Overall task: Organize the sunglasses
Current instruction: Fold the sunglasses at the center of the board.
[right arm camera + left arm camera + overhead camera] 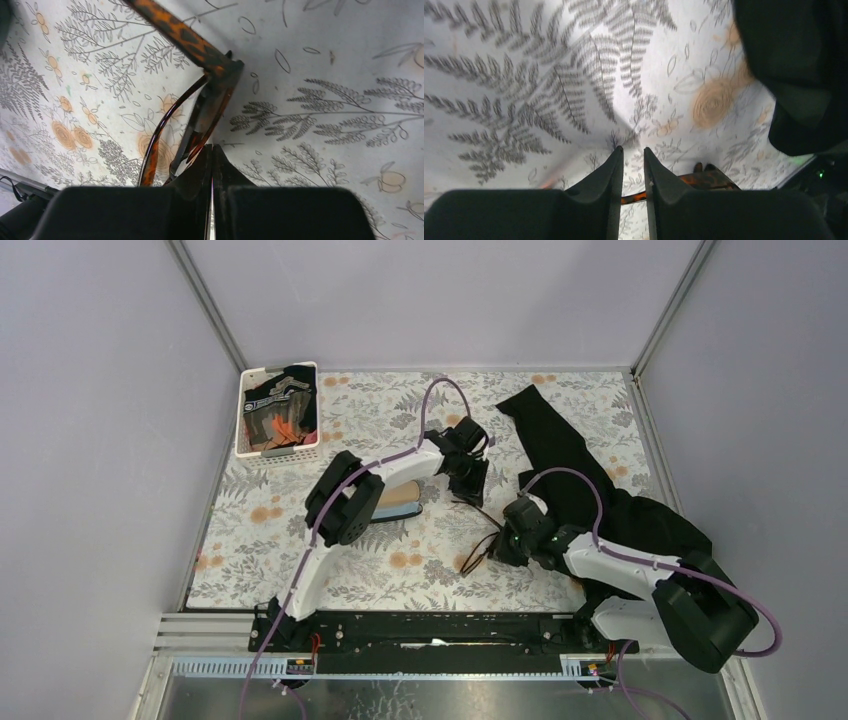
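The sunglasses [478, 552], amber-brown with slim arms, sit on the flowered cloth between my two grippers. One arm stretches up-left toward my left gripper [470, 490]. In the left wrist view that gripper [633, 149] has its jaws a narrow gap apart. An amber strip of the sunglasses [706, 178] runs across the gap behind the fingers; I cannot tell whether it touches them. My right gripper [503, 543] is near the frame's middle. In the right wrist view it [212, 146] is shut, and the sunglasses [210, 100] lie against the outside of its left finger.
A white basket [278, 412] holding dark items stands at the back left. A black garment [560, 445] spreads over the right side and under the right arm. A tan and dark object [400, 502] lies partly hidden beneath the left arm.
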You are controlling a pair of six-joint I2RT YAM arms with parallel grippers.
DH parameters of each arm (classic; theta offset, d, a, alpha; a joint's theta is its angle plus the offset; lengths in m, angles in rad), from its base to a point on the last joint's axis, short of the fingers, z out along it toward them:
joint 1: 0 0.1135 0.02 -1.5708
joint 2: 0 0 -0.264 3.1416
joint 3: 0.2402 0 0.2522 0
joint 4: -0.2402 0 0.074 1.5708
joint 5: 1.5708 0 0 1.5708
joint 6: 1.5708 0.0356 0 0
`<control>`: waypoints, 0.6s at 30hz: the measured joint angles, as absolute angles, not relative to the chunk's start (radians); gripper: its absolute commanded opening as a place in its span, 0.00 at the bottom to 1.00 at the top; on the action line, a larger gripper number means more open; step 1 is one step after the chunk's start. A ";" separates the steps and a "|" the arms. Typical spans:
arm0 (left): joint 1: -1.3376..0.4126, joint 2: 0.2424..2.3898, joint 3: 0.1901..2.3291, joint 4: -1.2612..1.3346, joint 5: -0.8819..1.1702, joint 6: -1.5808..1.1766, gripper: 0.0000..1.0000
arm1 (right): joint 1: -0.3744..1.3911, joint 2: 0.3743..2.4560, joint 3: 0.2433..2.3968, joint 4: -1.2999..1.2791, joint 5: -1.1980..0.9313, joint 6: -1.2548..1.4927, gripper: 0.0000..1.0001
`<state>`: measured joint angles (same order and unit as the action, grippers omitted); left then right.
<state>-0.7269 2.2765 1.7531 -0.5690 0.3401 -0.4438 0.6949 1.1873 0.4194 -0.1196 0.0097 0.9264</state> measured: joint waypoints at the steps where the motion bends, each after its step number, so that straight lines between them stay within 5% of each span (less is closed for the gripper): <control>1: -0.728 2.267 1.739 -0.571 0.348 -0.443 0.26 | 0.695 1.198 0.424 -0.111 0.010 0.928 0.00; 18: -0.786 2.200 1.639 -0.590 0.365 -0.443 0.27 | 0.696 1.295 0.465 -0.022 0.019 0.944 0.03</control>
